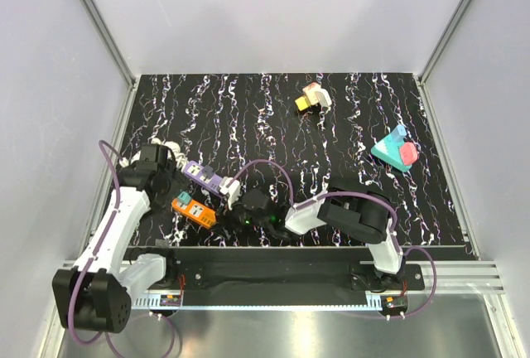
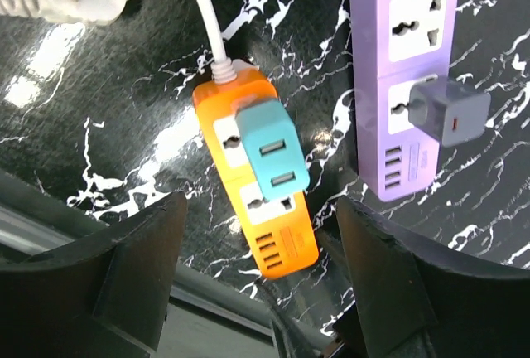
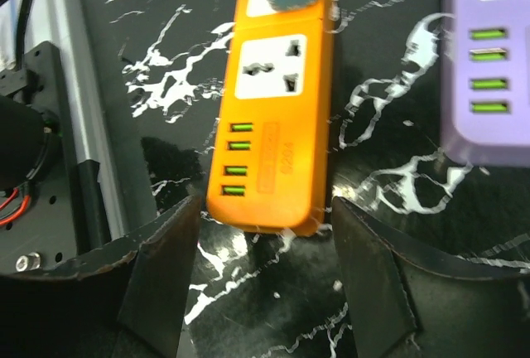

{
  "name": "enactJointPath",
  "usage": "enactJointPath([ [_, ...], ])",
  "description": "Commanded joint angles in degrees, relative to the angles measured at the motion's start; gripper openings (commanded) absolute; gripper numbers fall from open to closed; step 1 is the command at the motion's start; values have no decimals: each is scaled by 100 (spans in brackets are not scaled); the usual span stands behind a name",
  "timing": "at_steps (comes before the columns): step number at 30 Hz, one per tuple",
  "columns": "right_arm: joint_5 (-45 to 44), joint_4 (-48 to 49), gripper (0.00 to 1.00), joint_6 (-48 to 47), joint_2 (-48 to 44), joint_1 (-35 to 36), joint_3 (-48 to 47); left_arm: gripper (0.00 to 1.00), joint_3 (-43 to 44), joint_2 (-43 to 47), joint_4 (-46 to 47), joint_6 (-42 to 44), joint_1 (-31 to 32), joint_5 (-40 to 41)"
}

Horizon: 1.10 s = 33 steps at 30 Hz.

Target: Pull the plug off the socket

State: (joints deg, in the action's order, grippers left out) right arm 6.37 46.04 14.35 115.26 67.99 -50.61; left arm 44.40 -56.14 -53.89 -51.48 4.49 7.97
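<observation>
A teal plug (image 2: 272, 152) seated in an orange strip (image 2: 281, 250), near-left on the worktop (image 1: 348, 126).
The left pincer (image 2: 261, 209) and right pincer (image 3: 267, 209) are held apart over it, presumably so the strip is braced and the plug drawn.

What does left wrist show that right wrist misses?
Only left wrist: the grey plug seated in the purple strip, the whole teal plug, and the white cable entering the orange strip. Only right wrist: the orange strip's empty socket unobstructed, plus a black bracket with red wiring. Both: both strips, the teal plug, and an open hand: left hand, right hand.
</observation>
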Motion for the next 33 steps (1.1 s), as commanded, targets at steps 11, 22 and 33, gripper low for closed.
enactJointPath([
  [11,391,-403,80,-406,347,-5,-660,75,-1,-934,660,-90,-106,-76],
  [22,268,-640,76,-468,444,39,-854,71,51,-1110,722,-99,-168,56],
  [33,-224,-930,76,-556,550,118,-1074,67,16,-1347,854,-72,-168,-41],
])
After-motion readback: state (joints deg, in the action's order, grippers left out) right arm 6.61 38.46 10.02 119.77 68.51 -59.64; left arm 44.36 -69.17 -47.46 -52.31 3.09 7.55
